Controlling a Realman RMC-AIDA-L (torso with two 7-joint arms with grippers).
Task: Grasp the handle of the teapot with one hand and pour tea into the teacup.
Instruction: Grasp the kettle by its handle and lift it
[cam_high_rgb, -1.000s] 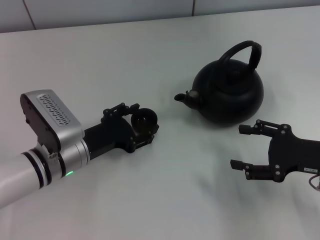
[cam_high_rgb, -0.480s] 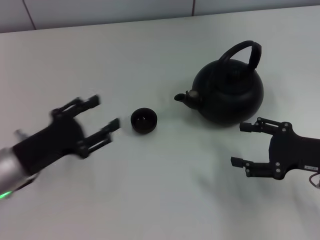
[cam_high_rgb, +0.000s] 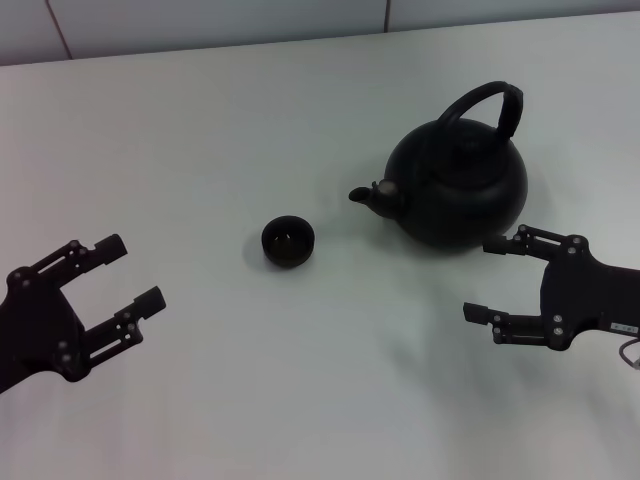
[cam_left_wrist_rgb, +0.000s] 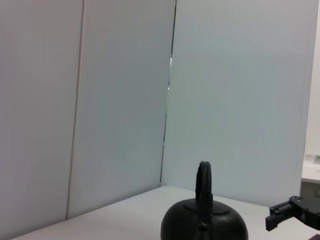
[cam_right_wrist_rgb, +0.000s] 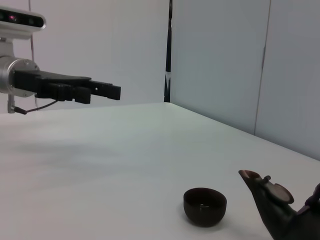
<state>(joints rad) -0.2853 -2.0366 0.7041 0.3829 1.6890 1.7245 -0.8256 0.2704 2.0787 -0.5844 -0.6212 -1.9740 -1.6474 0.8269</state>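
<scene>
Near the teapot (cam_high_rgb: 458, 180), right claw (cam_high_rgb: 505, 283) spread wide: raise, close around handle (cam_high_rgb: 487, 104) crown. Left claw (cam_high_rgb: 128, 286), released, parked clear of teacup (cam_high_rgb: 288, 242).

teapot (cam_right_wrist_rgb: 295, 217) body cropped, teacup (cam_high_rgb: 288, 242) contents perhaps unreadable

- No readable text, number, brand or sign shows in any view.
- A small pale label on the right gripper (cam_high_rgb: 524, 289) shows in the head view, its print too small to read.
</scene>
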